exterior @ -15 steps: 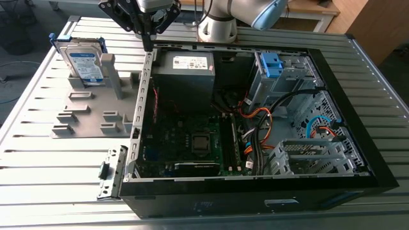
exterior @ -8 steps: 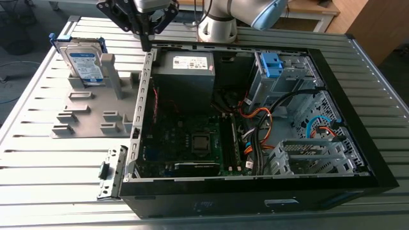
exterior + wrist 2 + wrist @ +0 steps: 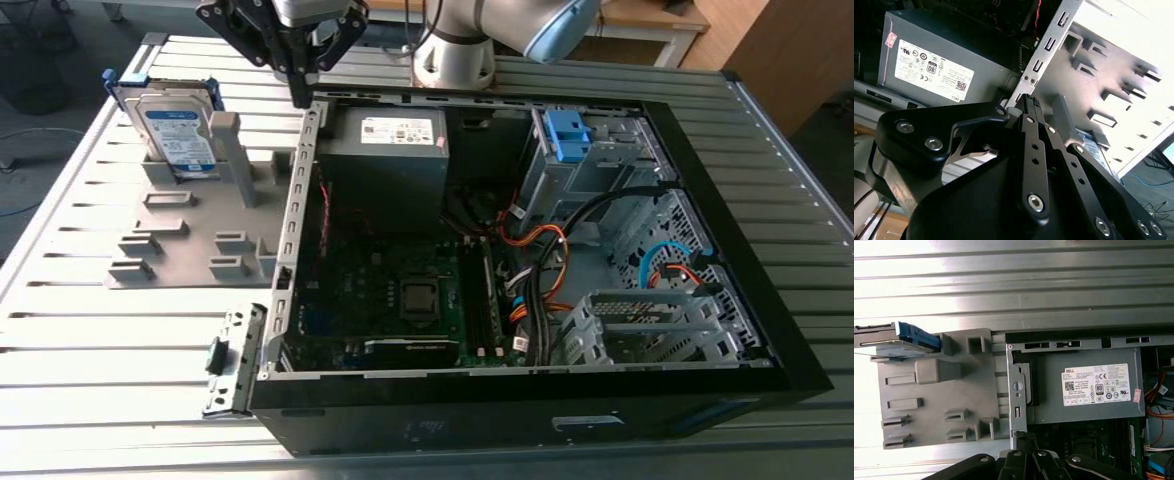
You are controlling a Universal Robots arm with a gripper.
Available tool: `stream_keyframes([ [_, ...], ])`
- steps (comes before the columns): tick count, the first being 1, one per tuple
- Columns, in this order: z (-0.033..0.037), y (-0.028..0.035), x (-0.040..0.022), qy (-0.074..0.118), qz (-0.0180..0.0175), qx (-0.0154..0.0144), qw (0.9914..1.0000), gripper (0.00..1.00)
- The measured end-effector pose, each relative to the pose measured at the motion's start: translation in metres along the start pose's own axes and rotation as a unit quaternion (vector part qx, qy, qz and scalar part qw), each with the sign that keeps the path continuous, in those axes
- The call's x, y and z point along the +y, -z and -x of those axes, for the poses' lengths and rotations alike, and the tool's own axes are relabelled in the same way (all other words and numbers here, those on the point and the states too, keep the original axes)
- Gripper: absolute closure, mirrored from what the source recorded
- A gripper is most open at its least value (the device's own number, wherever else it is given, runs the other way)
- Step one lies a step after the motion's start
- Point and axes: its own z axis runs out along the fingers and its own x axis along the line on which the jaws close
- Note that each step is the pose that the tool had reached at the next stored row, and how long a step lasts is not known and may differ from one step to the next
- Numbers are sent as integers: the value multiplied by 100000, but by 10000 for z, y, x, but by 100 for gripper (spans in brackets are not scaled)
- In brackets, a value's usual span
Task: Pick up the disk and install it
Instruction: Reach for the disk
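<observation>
We see the hand pressed together, empty, by the computer case. The disk stands upright in a grey rack.

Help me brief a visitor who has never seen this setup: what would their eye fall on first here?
First the open computer case, lying on its side across the exterior view's right, with its grey power supply exposed. Next the disk in its blue frame, standing upright in a grey holder at the exterior view's left. Between them the black pincer hangs over the case's edge, holding nothing.
</observation>
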Motion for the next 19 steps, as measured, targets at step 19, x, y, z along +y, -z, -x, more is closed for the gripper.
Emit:
stream_keyframes([
  [19,-77,-16,3,2,0,-1,100000,89],
])
